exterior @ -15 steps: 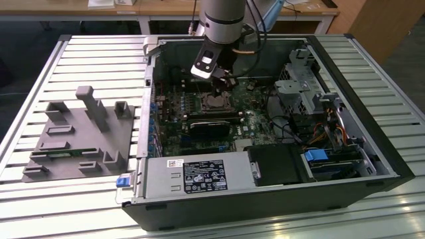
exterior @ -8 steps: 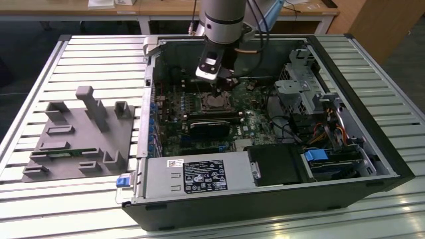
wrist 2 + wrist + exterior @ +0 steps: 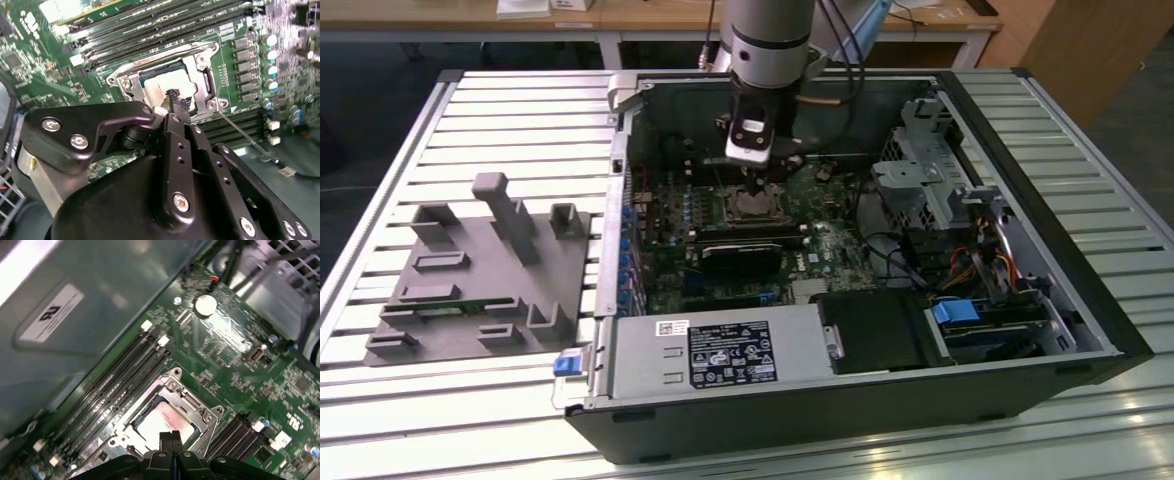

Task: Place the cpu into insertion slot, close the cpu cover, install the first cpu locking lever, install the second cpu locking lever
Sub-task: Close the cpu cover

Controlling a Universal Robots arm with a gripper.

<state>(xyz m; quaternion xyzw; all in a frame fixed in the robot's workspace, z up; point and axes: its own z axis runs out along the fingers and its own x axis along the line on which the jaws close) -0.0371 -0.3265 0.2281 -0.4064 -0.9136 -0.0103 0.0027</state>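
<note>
exterior view: high, looking down into open case [image 3: 854, 425] | both wrist views: close over insertion slot [image 3: 207, 82] [image 3: 197, 407], seemingly from opposite sides

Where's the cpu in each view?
Exterior view: cpu on the green board, mid-case, below the gripper.
Second wrist view: cpu inside the silver frame, just beyond the gripper.
First wrist view: cpu inside that frame, between memory slots.
Shared landmark: the gripper, right at the cpu.

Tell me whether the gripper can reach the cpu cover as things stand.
Likely yes. In the first wrist view the gripper, fingers shut, hangs just over the cpu cover, which seems to lie flat around the cpu, and nothing stands between them.
</note>
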